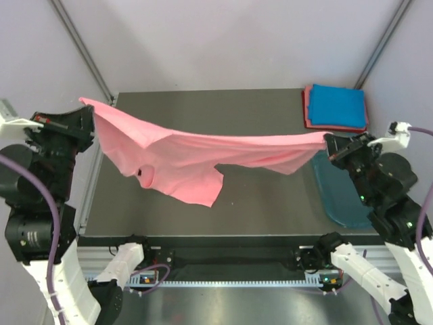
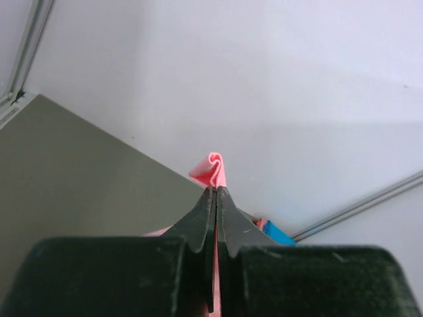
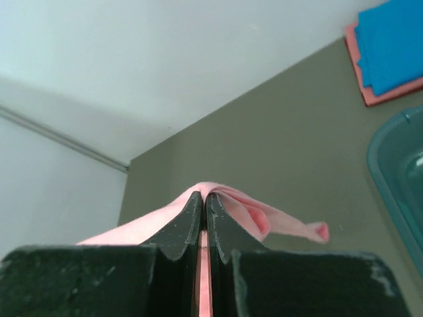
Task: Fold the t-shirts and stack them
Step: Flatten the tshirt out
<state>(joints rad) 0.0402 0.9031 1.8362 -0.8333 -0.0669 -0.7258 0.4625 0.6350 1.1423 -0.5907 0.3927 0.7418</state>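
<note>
A salmon-pink t-shirt [image 1: 196,159] hangs stretched in the air above the dark table [image 1: 257,108], held at both ends. My left gripper [image 1: 89,116] is shut on its left corner; a pink tuft [image 2: 211,170] pokes out past the closed tips of the left gripper [image 2: 216,190]. My right gripper [image 1: 327,143] is shut on the right corner, and cloth [image 3: 264,214] bulges over the tips of the right gripper [image 3: 203,195]. The middle of the shirt sags and its lower flap droops toward the table. A folded bright blue t-shirt [image 1: 337,105] lies on a folded reddish-pink one [image 1: 308,112] at the far right corner.
A translucent teal plastic tub [image 1: 342,196] sits on the table's right side, under my right arm; its rim [image 3: 390,172] shows in the right wrist view. The folded stack [image 3: 390,49] lies beyond it. Grey walls and frame posts surround the table.
</note>
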